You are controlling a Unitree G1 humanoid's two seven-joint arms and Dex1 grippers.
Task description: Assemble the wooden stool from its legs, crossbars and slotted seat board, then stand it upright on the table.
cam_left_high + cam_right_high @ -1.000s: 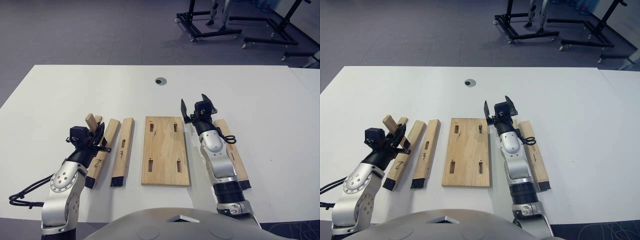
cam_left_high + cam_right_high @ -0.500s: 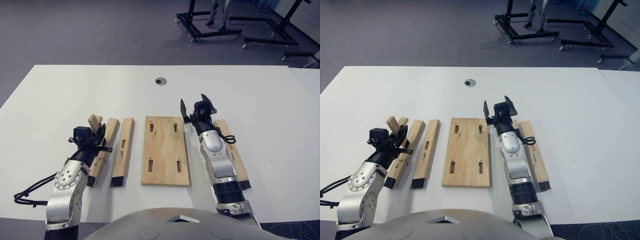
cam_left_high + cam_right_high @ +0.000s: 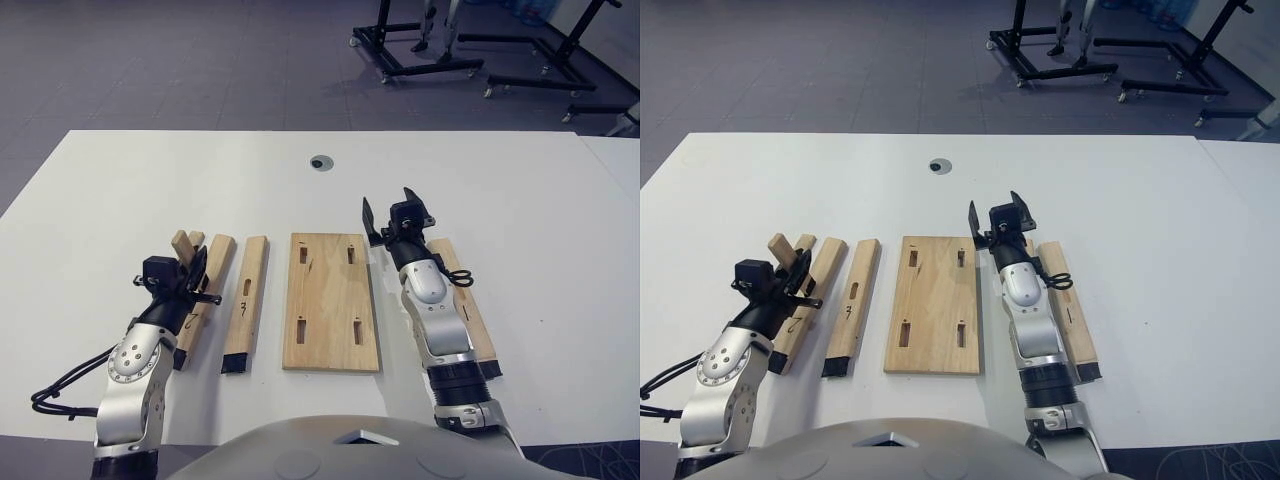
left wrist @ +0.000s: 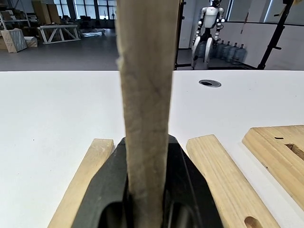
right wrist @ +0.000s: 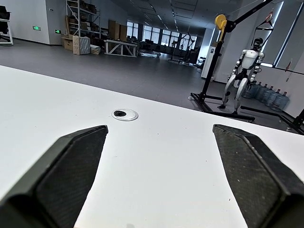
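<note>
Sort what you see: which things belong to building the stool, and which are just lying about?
For the job: seat board, crossbar in the left pincer, left legs, right legs.
Just there: cable hole in the table, wheeled frames behind.

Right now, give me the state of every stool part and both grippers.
left gripper, shut on the crossbar
crossbar, clamped, not fitted
right gripper, open, empty
seat board, flat, four slots empty
outer left leg, flat, loose
inner left leg, flat, loose
right-side leg, flat beside the right arm
</note>
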